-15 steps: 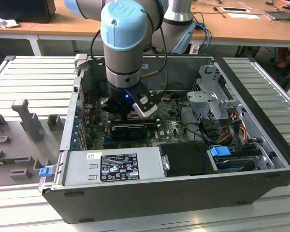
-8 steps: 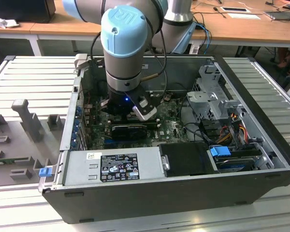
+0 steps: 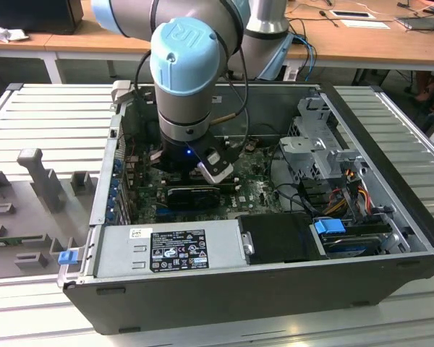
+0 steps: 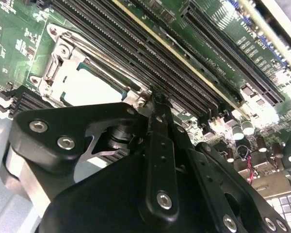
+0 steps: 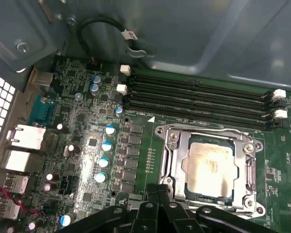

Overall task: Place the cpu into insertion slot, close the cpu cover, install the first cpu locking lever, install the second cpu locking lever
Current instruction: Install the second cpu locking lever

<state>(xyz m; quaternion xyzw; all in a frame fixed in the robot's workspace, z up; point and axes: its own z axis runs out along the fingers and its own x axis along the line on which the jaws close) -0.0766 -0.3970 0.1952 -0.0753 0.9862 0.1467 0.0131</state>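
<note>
Although not finished, well under way. In the first wrist view, cpu (image 5: 209, 167) lying flat in the insertion slot (image 5: 186, 180), just beside the long memory slots (image 5: 199, 97) and square to them; first step judged done. Cpu cover (image 5: 172, 145) down over the slot, framing the chip through its window, flat rather than tilted up, so second step judged done as well. Harder to call on the two locking levers: thin metal along the cover's edges, yet cannot tell whether either sits hooked under its catch, so both counted as still open or at least unconfirmed. Gripper (image 5: 160, 194) low at the cover's side farthest from the memory slots, tips touching or all but touching the frame's edge there, drawn together with nothing visibly clamped between them. Probably busy with a lever at that edge, though only a guess. In the exterior view, reaching deep into the open computer case (image 3: 275, 289), wrist pointed down at the green board (image 3: 257, 189).
</note>
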